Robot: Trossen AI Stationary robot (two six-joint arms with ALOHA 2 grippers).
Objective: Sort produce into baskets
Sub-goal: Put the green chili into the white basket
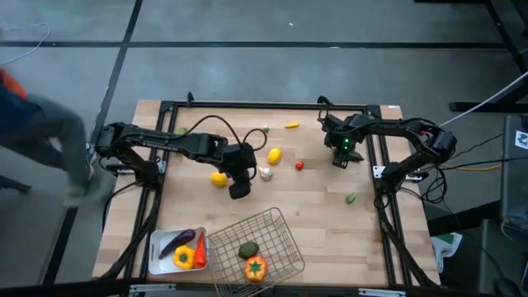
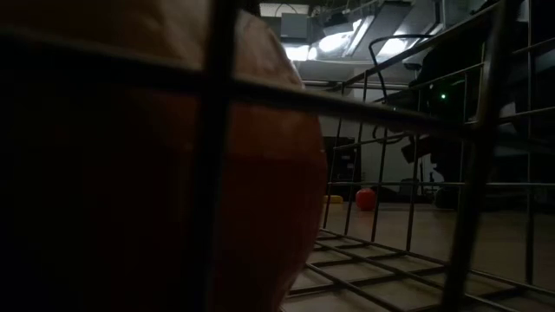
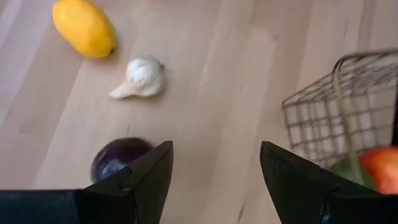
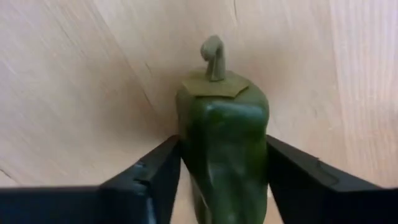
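Observation:
My right gripper, at the table's far right, is shut on a green pepper. My left gripper is open and empty at mid-table, with a purple onion beside one finger. Near it a garlic bulb and a lemon lie on the wood. The wire basket at the near edge holds an orange pepper and a green piece. The white tray holds an eggplant, a yellow pepper and a red piece. My right gripper pinches the green pepper's two opposite sides between its two fingers. The pepper's stem end points away from the gripper, along the fingers. The frames do not show whether the pepper is clear of the table.
More produce lies loose on the table: a second lemon, a small red piece, a yellow piece and small green pieces. A person stands at the table's left. The low view looks out through the basket's mesh.

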